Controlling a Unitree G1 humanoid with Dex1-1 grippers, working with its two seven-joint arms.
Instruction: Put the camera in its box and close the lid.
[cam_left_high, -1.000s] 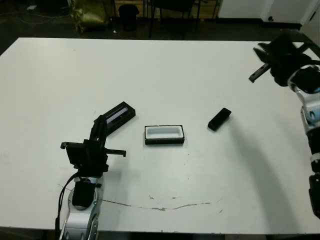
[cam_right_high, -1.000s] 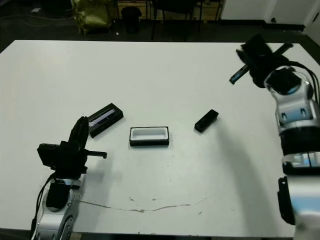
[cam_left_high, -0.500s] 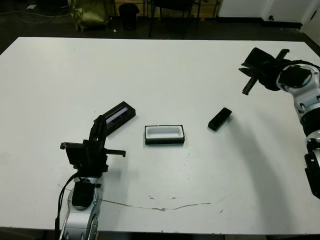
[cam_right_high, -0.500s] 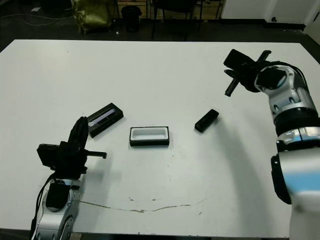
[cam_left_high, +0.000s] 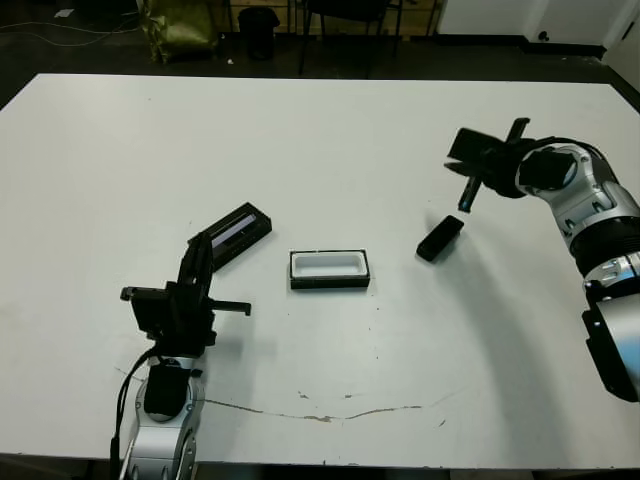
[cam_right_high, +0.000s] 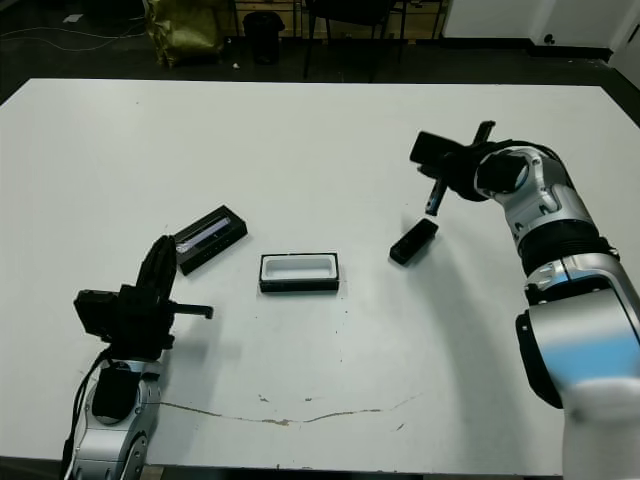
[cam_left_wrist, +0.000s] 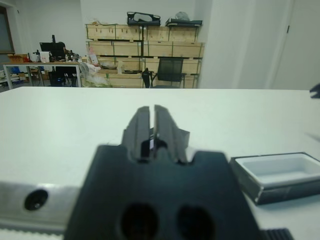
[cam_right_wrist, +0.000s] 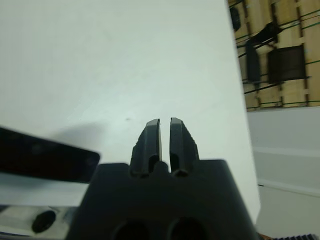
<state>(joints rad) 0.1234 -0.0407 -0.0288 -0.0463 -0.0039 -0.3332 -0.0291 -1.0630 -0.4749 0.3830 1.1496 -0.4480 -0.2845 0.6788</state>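
Black right pincer (cam_right_high: 433, 196) nearly closed, empty, above camera (cam_right_high: 413, 241); open it first or you knock camera across worktop (cam_right_high: 330, 140); left pincer (cam_left_high: 205, 262) closed, empty.

Head eyes: high, facing down over the desk (cam_left_high: 330, 120); both share its whole top.
Left wrist: low, level, near the box (cam_left_wrist: 280, 175).
Right wrist: close, facing down at the desk.
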